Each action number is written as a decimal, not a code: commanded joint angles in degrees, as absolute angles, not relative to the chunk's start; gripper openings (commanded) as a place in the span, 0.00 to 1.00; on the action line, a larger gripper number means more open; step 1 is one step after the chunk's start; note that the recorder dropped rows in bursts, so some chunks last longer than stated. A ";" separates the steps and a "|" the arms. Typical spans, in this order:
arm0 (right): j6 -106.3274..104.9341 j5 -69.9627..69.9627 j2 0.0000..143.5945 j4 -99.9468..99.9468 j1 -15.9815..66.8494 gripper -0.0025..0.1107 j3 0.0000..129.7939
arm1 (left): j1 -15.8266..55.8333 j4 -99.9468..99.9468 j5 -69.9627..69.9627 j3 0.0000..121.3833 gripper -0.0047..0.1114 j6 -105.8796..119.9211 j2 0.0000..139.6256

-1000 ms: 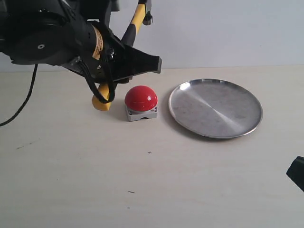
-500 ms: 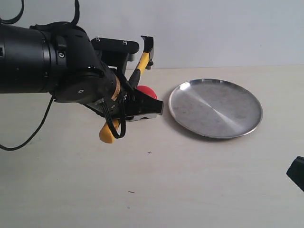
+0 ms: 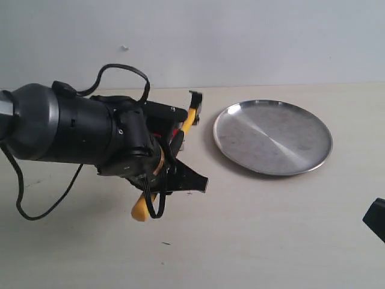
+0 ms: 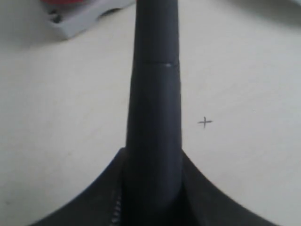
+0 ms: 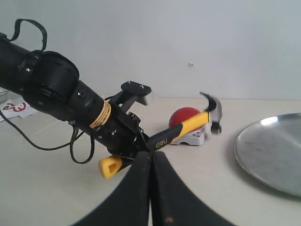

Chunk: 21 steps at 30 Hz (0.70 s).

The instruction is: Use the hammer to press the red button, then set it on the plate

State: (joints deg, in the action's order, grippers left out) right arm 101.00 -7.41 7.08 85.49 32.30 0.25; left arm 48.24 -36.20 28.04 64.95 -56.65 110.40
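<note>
My left gripper (image 3: 166,176) is shut on the hammer's black grip (image 4: 155,94). The hammer (image 5: 186,128) slants upward, its yellow end (image 3: 139,212) low and toward the front. Its steel head (image 3: 196,99) hangs just past the red button (image 5: 183,116) on the plate's side, and the handle crosses in front of the dome. The exterior view shows only a sliver of the red button (image 3: 175,129) behind the arm. The silver plate (image 3: 272,137) lies to the right with nothing on it. My right gripper (image 5: 151,157) is shut and holds nothing, well short of the hammer.
The bulky black left arm (image 3: 72,132) with its looping cable covers the table's left middle. The button's grey base (image 4: 77,21) shows in the left wrist view. A small cross mark (image 4: 204,122) is on the pale tabletop. A corner of the right arm (image 3: 376,220) sits at the right edge.
The left arm has come almost straight down with the hammer. The head dropped from high above to button level, and the arm now hides most of the button.
</note>
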 commanded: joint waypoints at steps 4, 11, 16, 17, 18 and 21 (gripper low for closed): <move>100.60 -7.51 6.73 85.85 32.33 0.02 0.00 | 48.05 -37.60 26.44 69.66 0.04 -58.62 100.72; 100.60 -7.51 6.73 85.71 32.33 0.02 0.00 | 48.05 -34.71 13.84 67.60 0.04 -58.62 91.49; 100.60 -7.51 6.73 85.71 32.33 0.02 0.00 | 48.05 -31.88 -6.31 62.54 0.04 -60.92 94.19; 100.60 -7.51 6.73 85.71 32.33 0.02 0.00 | 48.05 -31.88 -8.82 62.28 0.04 -62.24 95.24; 100.60 -7.51 6.73 85.71 32.33 0.02 0.00 | 48.05 -31.88 -11.81 62.15 0.04 -63.59 96.55; 100.60 -7.51 6.73 85.71 32.33 0.02 0.00 | 47.92 -31.88 -20.77 62.15 0.04 -66.89 100.47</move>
State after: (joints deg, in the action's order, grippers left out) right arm 101.00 -7.41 7.08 85.49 32.30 0.25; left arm 47.98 -31.56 -7.37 61.70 -64.09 98.48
